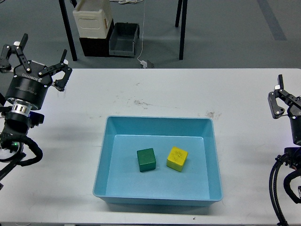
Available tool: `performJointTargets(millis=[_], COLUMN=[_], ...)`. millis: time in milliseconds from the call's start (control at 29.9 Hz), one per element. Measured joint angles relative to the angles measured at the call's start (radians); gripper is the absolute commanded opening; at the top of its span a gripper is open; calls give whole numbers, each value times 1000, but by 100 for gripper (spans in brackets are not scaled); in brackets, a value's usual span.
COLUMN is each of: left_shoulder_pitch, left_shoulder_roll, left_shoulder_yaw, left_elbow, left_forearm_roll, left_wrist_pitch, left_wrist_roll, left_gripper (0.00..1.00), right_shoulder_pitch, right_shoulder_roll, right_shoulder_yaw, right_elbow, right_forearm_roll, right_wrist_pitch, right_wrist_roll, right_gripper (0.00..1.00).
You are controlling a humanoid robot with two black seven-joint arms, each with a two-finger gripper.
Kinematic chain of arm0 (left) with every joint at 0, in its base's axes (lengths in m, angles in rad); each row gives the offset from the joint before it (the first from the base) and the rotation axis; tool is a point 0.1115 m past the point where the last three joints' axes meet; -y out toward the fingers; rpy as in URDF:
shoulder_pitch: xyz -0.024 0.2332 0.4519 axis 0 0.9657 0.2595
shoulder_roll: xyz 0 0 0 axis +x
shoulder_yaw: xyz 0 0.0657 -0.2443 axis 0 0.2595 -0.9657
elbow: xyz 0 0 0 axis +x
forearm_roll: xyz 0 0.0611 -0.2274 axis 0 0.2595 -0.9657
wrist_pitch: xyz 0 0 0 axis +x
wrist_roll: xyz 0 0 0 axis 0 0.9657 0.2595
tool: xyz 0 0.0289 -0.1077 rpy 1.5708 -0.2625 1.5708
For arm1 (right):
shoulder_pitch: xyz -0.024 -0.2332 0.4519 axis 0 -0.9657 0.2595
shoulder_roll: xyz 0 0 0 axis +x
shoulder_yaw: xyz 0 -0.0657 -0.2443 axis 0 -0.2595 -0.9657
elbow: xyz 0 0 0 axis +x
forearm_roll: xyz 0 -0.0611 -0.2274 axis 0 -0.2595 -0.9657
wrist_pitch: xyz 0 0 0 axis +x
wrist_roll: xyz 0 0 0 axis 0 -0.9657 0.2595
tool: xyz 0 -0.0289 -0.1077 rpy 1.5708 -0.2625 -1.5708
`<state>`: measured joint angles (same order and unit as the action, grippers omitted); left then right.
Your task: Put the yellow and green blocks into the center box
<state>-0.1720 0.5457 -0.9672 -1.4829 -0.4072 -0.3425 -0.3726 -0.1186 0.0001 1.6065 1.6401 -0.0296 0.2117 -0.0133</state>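
Note:
A green block (146,160) and a yellow block (177,158) lie side by side on the floor of the light blue box (207,123) at the table's middle. My left gripper (35,59) stands upright at the far left of the table, its fingers (60,67) spread open and empty. My right gripper (282,96) is at the right edge, upright, fingers apart and empty. Both grippers are well away from the box.
The white table (150,89) has faint smudges behind the box. Beyond its far edge stand a white and black crate stack (94,26), a grey bin (123,40) and black stand legs (181,28). Black cables (282,188) hang at the right edge.

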Motion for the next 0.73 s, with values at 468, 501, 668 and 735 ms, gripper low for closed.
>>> performJointTargets(millis=[468,501,668,735], left_shoulder_pitch=[215,218,250,265], left_shoulder_roll=[-100,-101,-104,-104], left_shoulder_yaw=[-128,-127,-124,-124], left_elbow=[-57,-57,-58,-58], left_forearm_roll=[-123,-123,-123,-122], left_wrist_pitch=[-49,-51,-58,-61], left_wrist_roll=[13,14,16,16], left_gripper=[100,100,100,100], right_shoulder_pitch=[-118,-120,-122,-122], right_shoulder_roll=[0,0,0,0], right_shoulder_yaw=[9,9,7,5], right_elbow=[11,10,3,1], right_forearm_roll=[107,107,108,108], right_wrist_pitch=[2,3,5,5], right_wrist_roll=[-53,-53,-47,-46], right_gripper=[100,100,100,100])
